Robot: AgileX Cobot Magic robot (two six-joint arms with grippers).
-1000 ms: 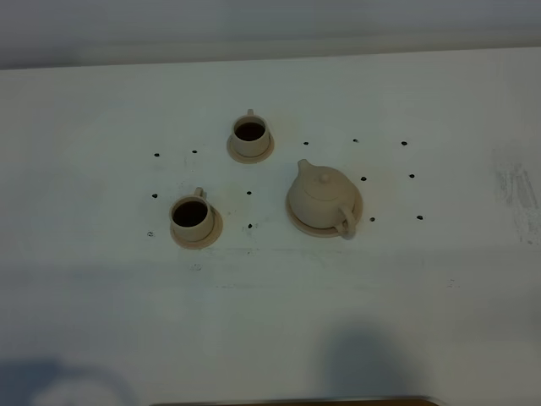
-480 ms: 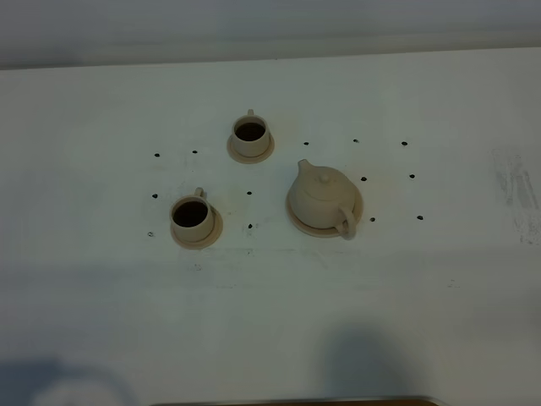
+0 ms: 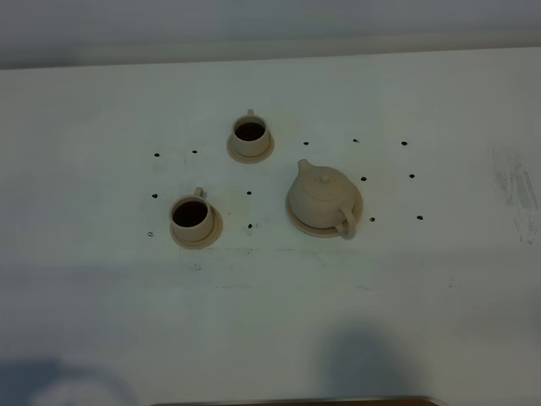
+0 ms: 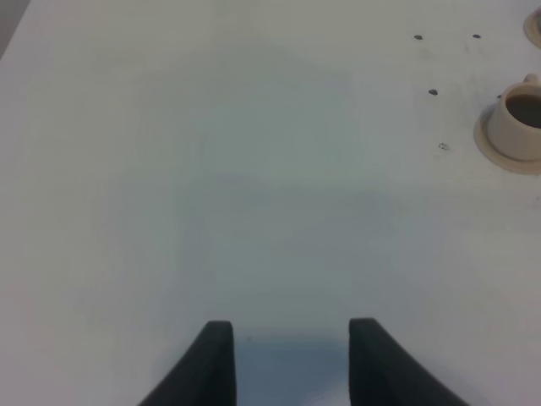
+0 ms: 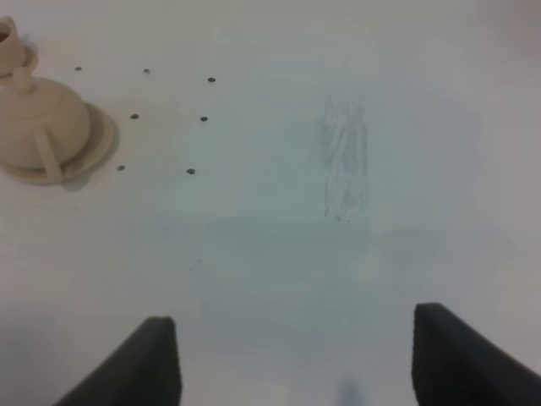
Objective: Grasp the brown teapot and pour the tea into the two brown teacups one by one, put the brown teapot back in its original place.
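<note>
The brown teapot (image 3: 321, 196) (image 5: 38, 127) sits upright on its wide saucer, the original place (image 3: 361, 205) (image 5: 103, 139), handle toward the front. Two brown teacups, one at the back (image 3: 250, 134) and one at front left (image 3: 192, 216) (image 4: 517, 123), stand on small saucers and hold dark tea. My left gripper (image 4: 283, 338) hovers over bare table left of the cups, its fingers apart with nothing between them. My right gripper (image 5: 296, 338) is open wide over bare table right of the teapot. Neither gripper shows in the exterior high view.
Small dark dots (image 3: 249, 227) mark the white table (image 3: 439, 101) around the tea set. A scuffed patch (image 3: 514, 188) (image 5: 345, 165) lies at the right. A metal edge (image 3: 296, 400) runs along the front.
</note>
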